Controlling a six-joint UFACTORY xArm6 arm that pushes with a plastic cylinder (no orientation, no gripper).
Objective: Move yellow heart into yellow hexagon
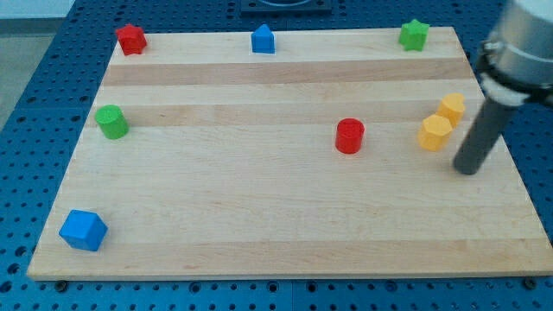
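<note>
1. My tip (467, 170) rests on the board (259, 216), just right of and slightly below the two yellow blocks; it is a bare rod, with no pincer to report.
2. The yellow hexagon (435, 132) and yellow heart (451, 108) touch, the heart up-right of the hexagon.
3. Left of the hexagon stands a red cylinder (350, 136).
4. Far left of the hexagon: green cylinder (111, 121), with a blue cube (83, 230) lower.
5. Above the hexagon, along the top edge: green star (414, 34), blue block (263, 39), red block (130, 39).
</note>
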